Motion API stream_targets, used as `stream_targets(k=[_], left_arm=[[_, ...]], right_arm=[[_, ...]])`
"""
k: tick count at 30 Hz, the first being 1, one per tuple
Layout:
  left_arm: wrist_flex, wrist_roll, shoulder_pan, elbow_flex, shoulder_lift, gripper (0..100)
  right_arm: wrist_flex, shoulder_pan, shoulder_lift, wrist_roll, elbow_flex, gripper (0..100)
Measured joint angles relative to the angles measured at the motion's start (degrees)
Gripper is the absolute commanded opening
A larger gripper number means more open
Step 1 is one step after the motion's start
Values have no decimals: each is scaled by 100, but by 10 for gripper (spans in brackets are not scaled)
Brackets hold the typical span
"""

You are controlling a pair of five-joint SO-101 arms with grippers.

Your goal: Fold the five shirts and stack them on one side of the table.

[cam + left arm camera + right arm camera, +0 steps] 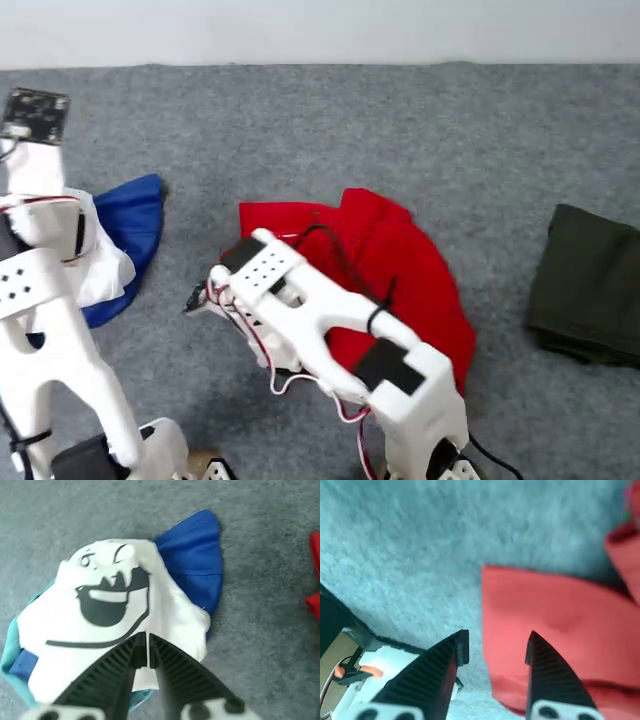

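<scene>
Red shirt [400,270] lies rumpled mid table [400,130], right hand [497,640] part open, straddling its edge. Best to come down square and pinch one layer only. Left hand [148,640] hangs closed over the white shirt [170,610]; green shirt [590,280] sits folded, well apart.

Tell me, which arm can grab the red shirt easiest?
Right: the open right gripper hangs at the edge of the red shirt. The left gripper is shut above the white shirt.

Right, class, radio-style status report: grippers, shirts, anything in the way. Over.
Left gripper shut, over the white shirt. Right gripper open at the red shirt edge. Dark green shirt folded, lying apart. Nothing seen blocking.
</scene>
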Motion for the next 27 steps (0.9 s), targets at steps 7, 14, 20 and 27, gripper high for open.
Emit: stream_targets(k=[7,14,20,27], left_arm=[[-290,0,-923,0,0,18],[-343,-264,-1125,0,0,18],[-343,-273,-1125,0,0,18],[-343,-281,-1125,0,0,18]], right_arm=[[-229,-273,413,-88,-290,194],[-536,-369,809,-176,-308,191],[-563,-378,1187,-176,-475,103],[-580,-334,1266,-176,-554,31]])
